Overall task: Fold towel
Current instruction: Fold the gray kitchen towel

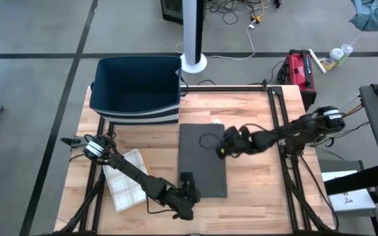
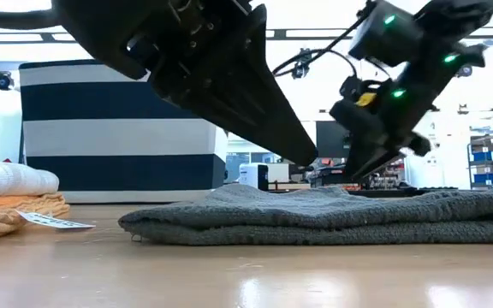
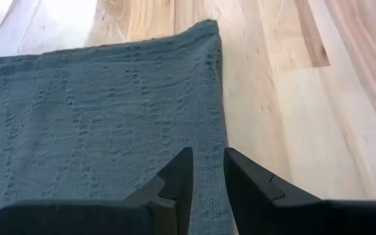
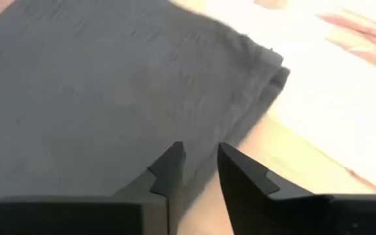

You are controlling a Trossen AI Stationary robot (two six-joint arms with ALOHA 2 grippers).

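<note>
One grey towel (image 1: 202,160), one striped bin (image 1: 135,90), one stack of folded cloths (image 1: 126,178), two grippers.

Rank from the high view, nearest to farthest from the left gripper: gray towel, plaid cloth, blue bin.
From the left gripper:
1. gray towel, directly under its fingertips at the near edge.
2. plaid cloth, to its left.
3. blue bin, at the table's far edge.
</note>
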